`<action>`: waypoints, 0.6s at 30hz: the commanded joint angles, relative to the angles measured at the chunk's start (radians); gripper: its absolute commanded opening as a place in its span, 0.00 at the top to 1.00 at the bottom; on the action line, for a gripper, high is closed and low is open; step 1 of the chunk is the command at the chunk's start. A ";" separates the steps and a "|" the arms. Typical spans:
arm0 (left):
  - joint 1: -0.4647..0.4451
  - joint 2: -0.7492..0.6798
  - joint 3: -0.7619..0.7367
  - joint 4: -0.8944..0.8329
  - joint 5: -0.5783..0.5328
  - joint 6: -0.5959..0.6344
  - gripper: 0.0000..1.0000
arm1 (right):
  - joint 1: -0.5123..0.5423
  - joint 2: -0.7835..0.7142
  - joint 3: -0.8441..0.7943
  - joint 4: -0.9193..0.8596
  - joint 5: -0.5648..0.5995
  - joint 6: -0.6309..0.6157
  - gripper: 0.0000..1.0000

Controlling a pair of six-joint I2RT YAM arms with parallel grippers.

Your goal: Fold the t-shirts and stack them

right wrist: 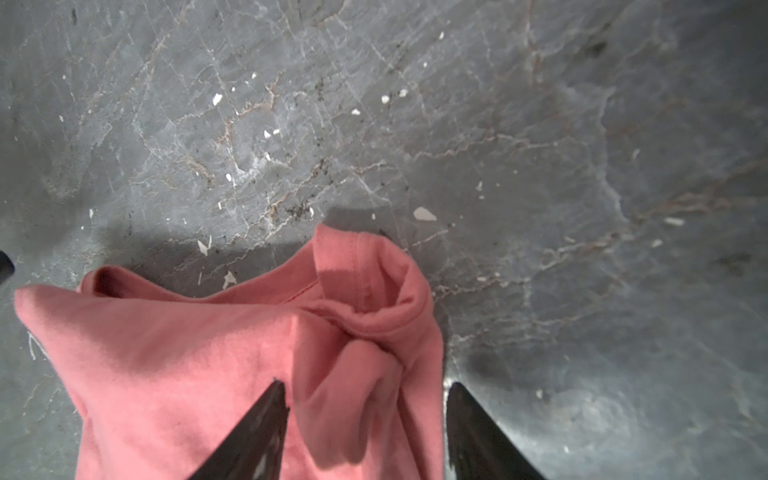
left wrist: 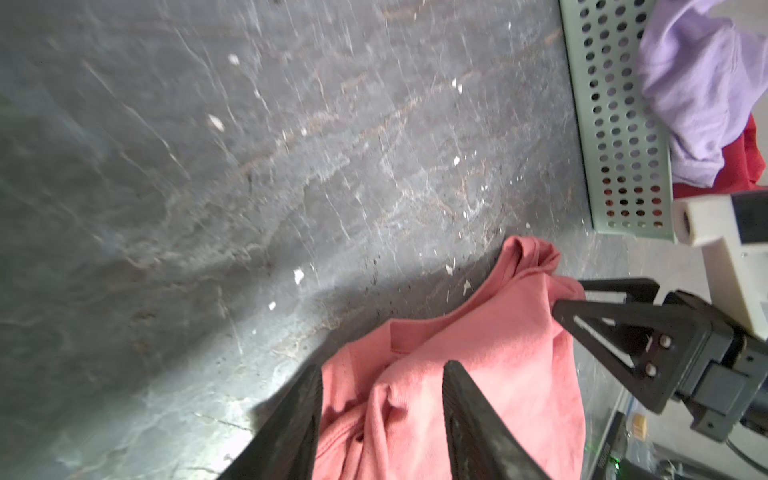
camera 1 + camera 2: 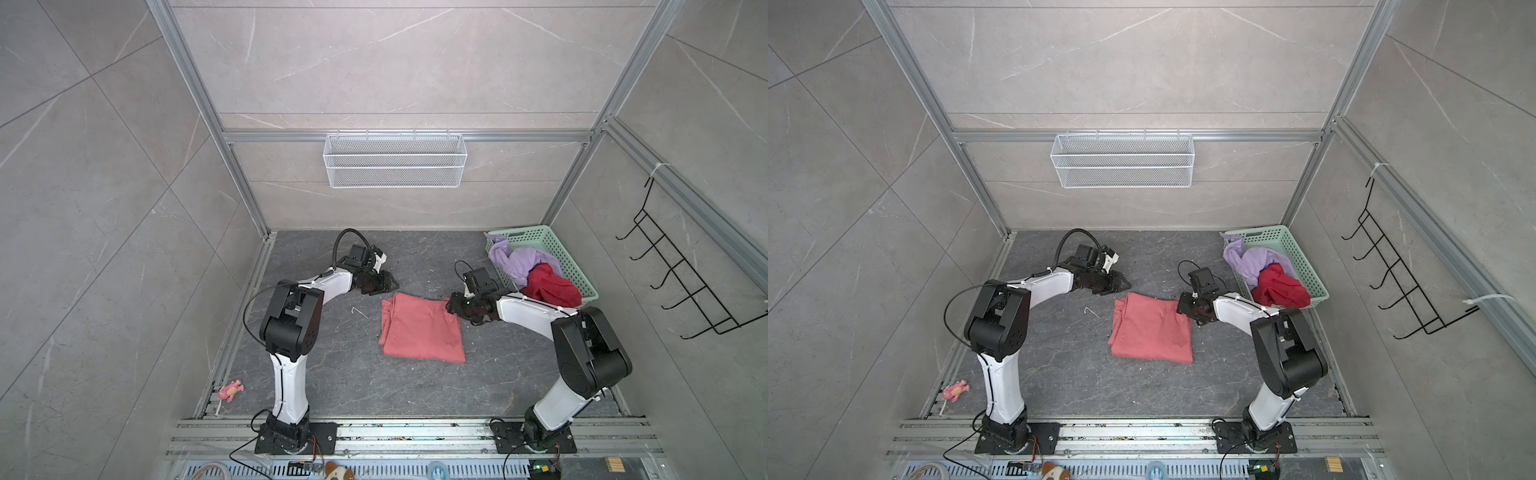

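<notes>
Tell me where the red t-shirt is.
In both top views the red t-shirt lies crumpled in the green basket far right on the table, against the lilac t-shirt.

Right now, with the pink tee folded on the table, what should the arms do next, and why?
Probably close both tools on the tee's far corners to grip it. The salmon-pink t-shirt lies folded flat; the left tool and right tool stand open by its far corners. A bunched corner sits between the right tool's fingers, ready to be gripped.
</notes>
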 commanded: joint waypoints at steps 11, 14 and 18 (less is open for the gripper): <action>-0.050 0.026 0.010 0.012 0.051 0.036 0.48 | 0.000 0.047 0.070 -0.004 0.036 -0.064 0.40; -0.053 0.026 0.012 0.005 0.004 0.047 0.48 | 0.000 0.035 0.093 -0.059 0.061 -0.069 0.40; -0.053 0.023 0.015 0.006 -0.016 0.050 0.48 | 0.000 0.015 0.095 -0.079 0.068 -0.079 0.40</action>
